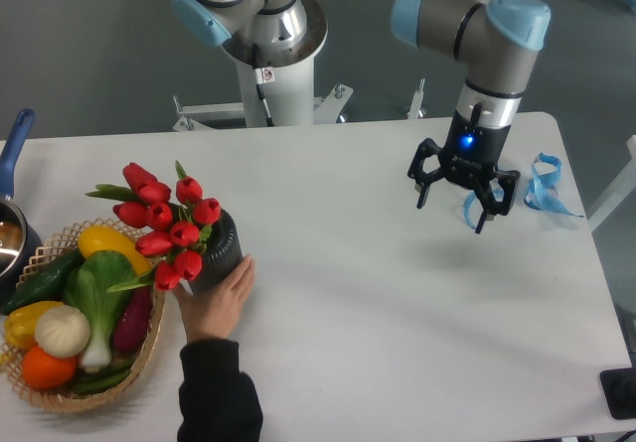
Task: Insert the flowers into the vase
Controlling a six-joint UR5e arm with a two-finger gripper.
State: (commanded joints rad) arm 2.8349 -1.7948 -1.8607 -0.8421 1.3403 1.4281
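Far to the left of my empty, open gripper (463, 188), the flowers (162, 221) sit in the vase (218, 253), a hand (217, 301) steadying it.

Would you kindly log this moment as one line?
tulips: in vase | human hand: on vase | gripper: open, empty, apart above table

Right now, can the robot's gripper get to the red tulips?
Probably not safely. The gripper hangs open far across the table, and the tulips already sit in the dark vase, which a person's hand is holding.
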